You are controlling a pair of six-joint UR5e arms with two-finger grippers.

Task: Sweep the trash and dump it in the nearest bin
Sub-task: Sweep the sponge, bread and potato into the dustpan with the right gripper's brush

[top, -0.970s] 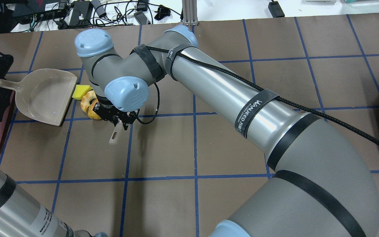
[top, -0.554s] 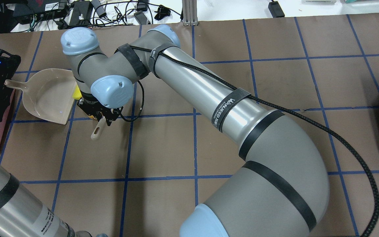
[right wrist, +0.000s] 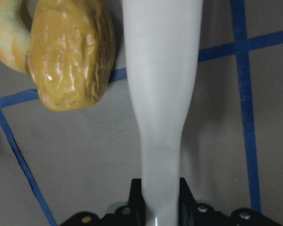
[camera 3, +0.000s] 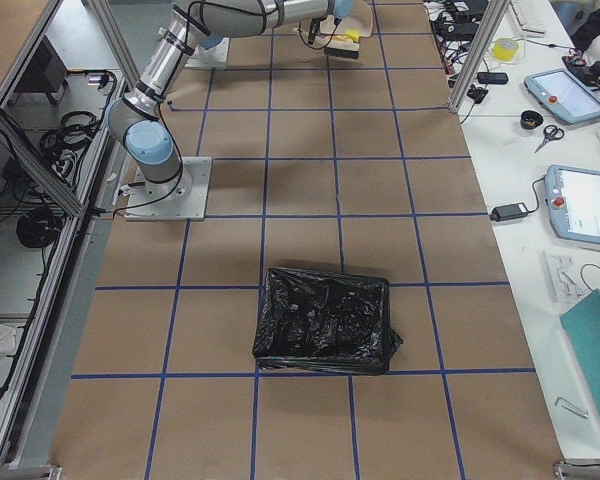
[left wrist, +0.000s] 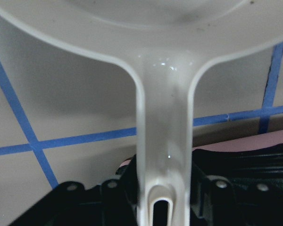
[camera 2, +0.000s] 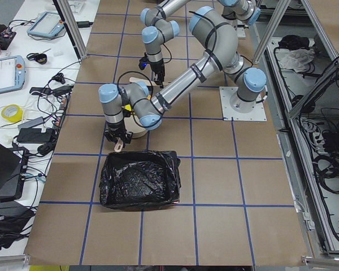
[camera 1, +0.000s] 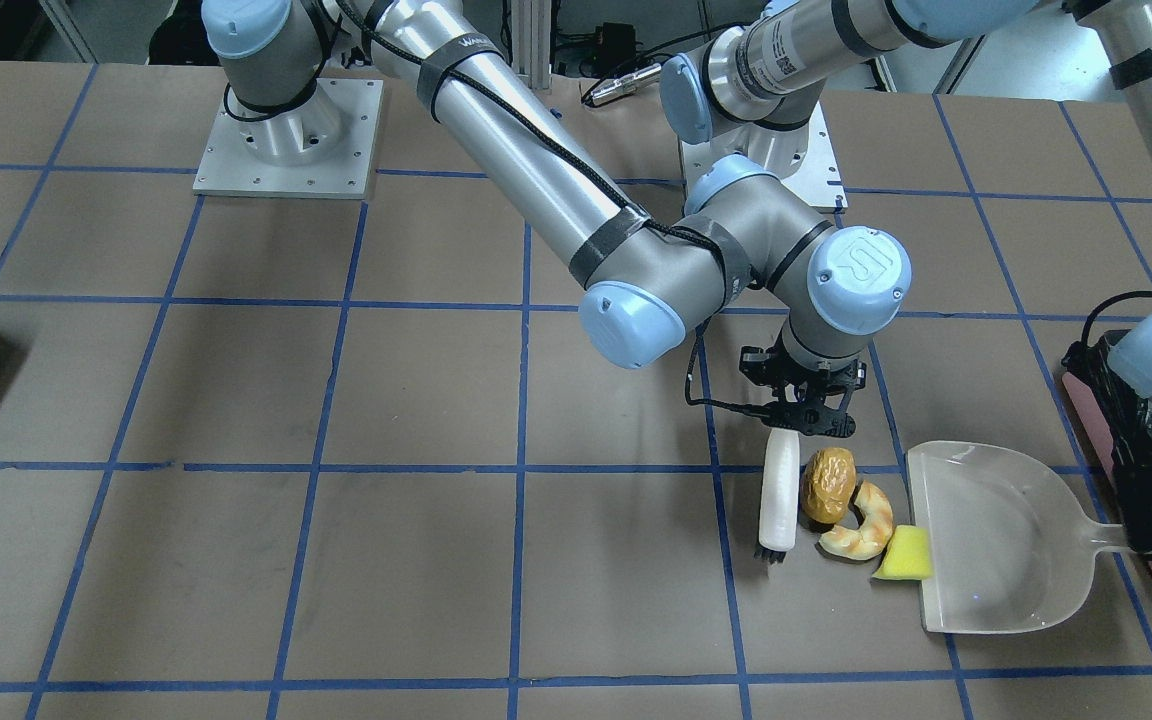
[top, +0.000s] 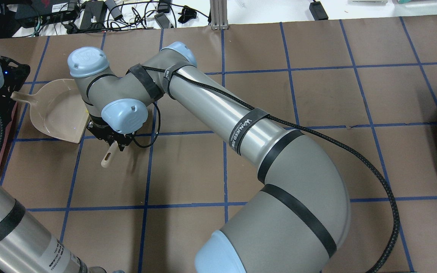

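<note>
My right gripper (camera 1: 804, 418) is shut on the white brush (camera 1: 777, 495), whose bristle end rests on the table. Right of the brush lie the orange-brown lump (camera 1: 828, 483), the tan croissant piece (camera 1: 862, 530) and the yellow sponge wedge (camera 1: 906, 555), which touches the lip of the translucent dustpan (camera 1: 996, 545). My left gripper (camera 1: 1149, 545) is shut on the dustpan's handle (left wrist: 162, 136). The pink-sided bin (camera 1: 1076, 385) with its black bag stands just behind that gripper. In the overhead view my right wrist hides the trash.
The bin (camera 2: 138, 180) sits at the table's end on my left, close to the dustpan (top: 57, 113). A second black-bagged container (camera 3: 325, 320) stands far off at the other end. Brown paper with blue tape lines covers the table (camera 1: 336, 560).
My right arm has swept the brush leftward in the overhead view toward the dustpan. The trash, visible a second ago, is now hidden under its wrist. The dustpan has shifted slightly.
</note>
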